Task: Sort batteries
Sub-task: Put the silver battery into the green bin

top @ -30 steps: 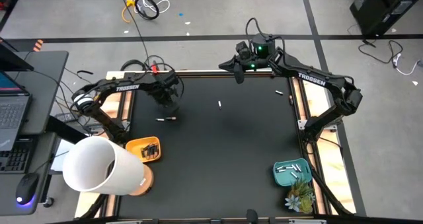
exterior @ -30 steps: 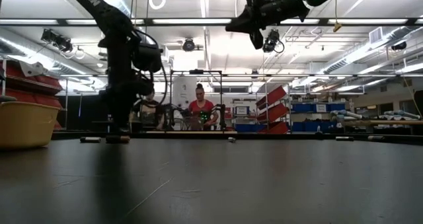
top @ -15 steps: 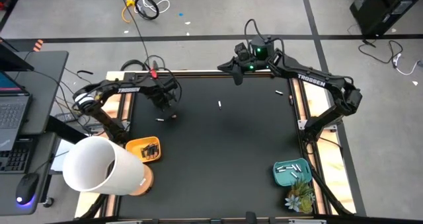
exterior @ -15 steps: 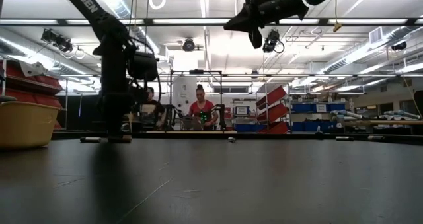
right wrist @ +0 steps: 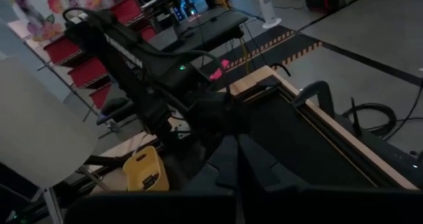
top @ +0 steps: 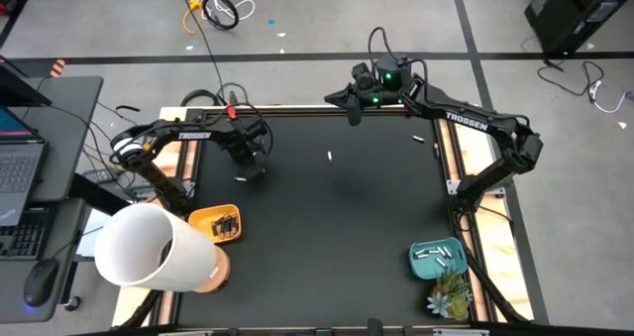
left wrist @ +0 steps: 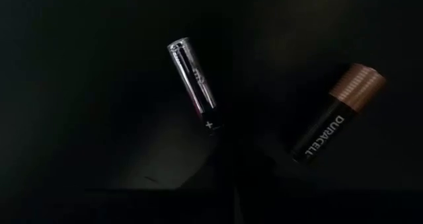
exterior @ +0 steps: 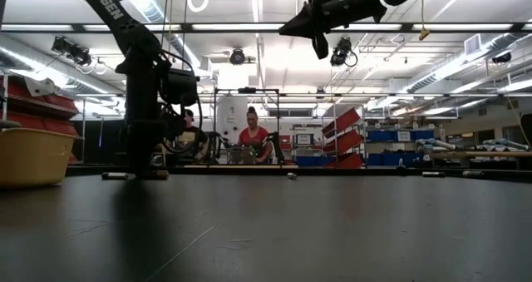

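Nearest the front edge of the black counter [top: 337, 237], a teal tray [top: 437, 260] at the right holds several pale batteries [top: 433, 253], and a yellow tray [top: 216, 223] at the left holds dark ones, beside a big white tube [top: 154, 248]. Farther back on the left, the left pincer [top: 254, 169] is down at the counter over two batteries; its wrist view shows a silver-and-black battery [left wrist: 193, 85] and a copper-topped battery [left wrist: 339, 112] lying apart, tilted away from each other, and its fingers are together. One more battery [top: 330, 157] lies alone near the middle, and others [top: 418, 139] near the right rail. At the far edge the right pincer [top: 355, 111] hangs high above the counter, fingers closed together, carrying nothing. Beyond the counter a person [exterior: 252, 141] in red sits
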### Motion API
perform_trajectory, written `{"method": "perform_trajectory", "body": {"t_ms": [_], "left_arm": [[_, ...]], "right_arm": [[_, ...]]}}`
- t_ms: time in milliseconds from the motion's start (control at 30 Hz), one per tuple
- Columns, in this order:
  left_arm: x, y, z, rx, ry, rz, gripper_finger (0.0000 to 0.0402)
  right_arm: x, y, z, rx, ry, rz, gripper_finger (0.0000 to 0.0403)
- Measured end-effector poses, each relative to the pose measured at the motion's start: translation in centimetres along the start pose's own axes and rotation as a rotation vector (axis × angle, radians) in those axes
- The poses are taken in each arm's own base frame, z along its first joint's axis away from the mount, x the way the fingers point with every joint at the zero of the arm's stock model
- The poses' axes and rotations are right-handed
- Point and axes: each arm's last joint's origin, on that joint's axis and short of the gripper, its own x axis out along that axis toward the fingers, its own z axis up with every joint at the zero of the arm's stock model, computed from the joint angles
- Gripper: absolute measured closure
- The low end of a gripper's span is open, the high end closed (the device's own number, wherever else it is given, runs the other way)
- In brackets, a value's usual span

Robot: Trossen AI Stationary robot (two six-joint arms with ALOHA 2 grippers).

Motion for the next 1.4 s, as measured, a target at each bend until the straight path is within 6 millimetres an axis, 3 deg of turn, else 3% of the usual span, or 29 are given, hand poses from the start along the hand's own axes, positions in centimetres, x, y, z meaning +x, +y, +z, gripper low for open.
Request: {"method": "perform_trajectory", "body": {"t_ms": [233, 533, 667, 733, 833, 933, 1233, 1400], "left_arm": [[-1.5, 0.2, 0.2, 0.002, -0.040, 0.022, 0.0398], [-7.9, 0.1, -0.6, -0.033, -0.322, -0.042, 0.0398], [-9.8, 0.0, -1.2, -0.063, -0.424, -0.093, 0.0398], [-10.2, 0.2, -1.5, -0.099, -0.438, -0.018, 0.0398], [-10.3, 1.0, -1.3, -0.172, -0.465, 0.153, 0.0388], [-10.1, 2.1, -0.2, -0.252, -0.535, 0.164, 0.0361], [-5.0, 4.3, 4.6, -0.456, -0.445, 0.134, 0.0255], [-3.5, 5.2, 7.4, -0.522, -0.413, 0.270, 0.0206]], "right_arm": [[0.3, 0.5, -0.2, -0.002, -0.003, -0.016, 0.0402], [0.6, 0.9, -0.5, -0.002, -0.006, -0.066, 0.0400], [0.6, 0.9, -0.5, -0.003, -0.010, -0.081, 0.0391], [0.6, 0.8, -0.5, -0.003, -0.008, -0.082, 0.0385], [0.6, 0.9, -0.4, -0.006, -0.015, -0.079, 0.0377], [0.6, 0.9, -0.4, -0.004, -0.015, -0.077, 0.0373], [1.0, 1.8, -0.7, 0.037, 0.005, -0.029, 0.0375], [1.2, 2.3, -0.9, 0.037, 0.014, -0.011, 0.0376]]}}
